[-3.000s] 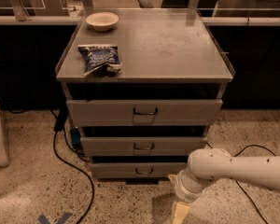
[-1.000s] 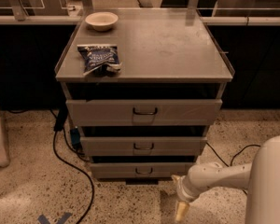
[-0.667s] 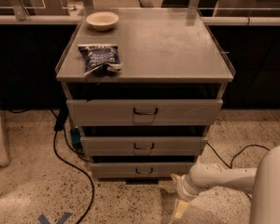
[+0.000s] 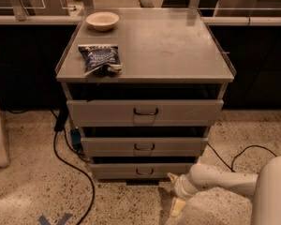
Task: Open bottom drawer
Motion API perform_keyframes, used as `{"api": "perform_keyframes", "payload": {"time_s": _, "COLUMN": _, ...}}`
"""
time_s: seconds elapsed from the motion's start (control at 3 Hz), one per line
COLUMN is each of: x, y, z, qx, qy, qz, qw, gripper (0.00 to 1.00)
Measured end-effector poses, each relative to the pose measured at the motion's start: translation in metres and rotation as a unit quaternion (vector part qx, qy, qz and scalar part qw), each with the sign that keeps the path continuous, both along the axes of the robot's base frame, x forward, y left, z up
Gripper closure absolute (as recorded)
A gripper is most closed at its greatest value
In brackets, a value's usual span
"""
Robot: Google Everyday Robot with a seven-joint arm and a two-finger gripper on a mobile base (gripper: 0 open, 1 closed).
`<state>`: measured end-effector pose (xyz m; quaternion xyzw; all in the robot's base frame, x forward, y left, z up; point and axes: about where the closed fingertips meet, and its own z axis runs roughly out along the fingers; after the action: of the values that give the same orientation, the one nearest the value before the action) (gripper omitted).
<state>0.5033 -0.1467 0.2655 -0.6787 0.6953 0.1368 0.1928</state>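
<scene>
Bottom drawer (image 4: 117,171) sat lowest in the grey stack, with the slimmest front, and it looked shut or close to it. Its small dark loop handle (image 4: 144,172) was at mid-front and untouched. The tool (image 4: 177,201) was low over the floor (image 4: 33,191), just left of and below the drawer's front right corner, pointing mostly down and not on the handle. It was apart. Step in hand, as I read it, was the approach to the handle, with the pull not started. To do it well, I'd lift the tool to handle height, shift it left to the centre of the loop and square it to the front. Then I'd seat it around the loop before loading it. Pull straight out along the slide axis, since any sideways component would probably rack the tray. Keep below the middle drawer (image 4: 112,146), whose front overhangs with little clearance. Cable (image 4: 70,165) lay on the floor to the left, well away from the pull path. Bowl (image 4: 102,20) and snack bag (image 4: 99,58) sat on the bench (image 4: 178,46) above, so a smooth pull should leave them alone.
</scene>
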Motion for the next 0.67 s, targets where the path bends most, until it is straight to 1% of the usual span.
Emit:
{"api": "perform_keyframes", "payload": {"time_s": 0.33, "x": 0.009, "y": 0.0, "z": -0.008, "qx": -0.003, "qy": -0.012, "qz": 0.001, "qw": 0.9999, "gripper": 0.0}}
{"api": "perform_keyframes", "payload": {"time_s": 0.67, "x": 0.029, "y": 0.006, "z": -0.015, "qx": -0.007, "qy": -0.028, "qz": 0.013, "qw": 0.9995, "gripper": 0.0}}
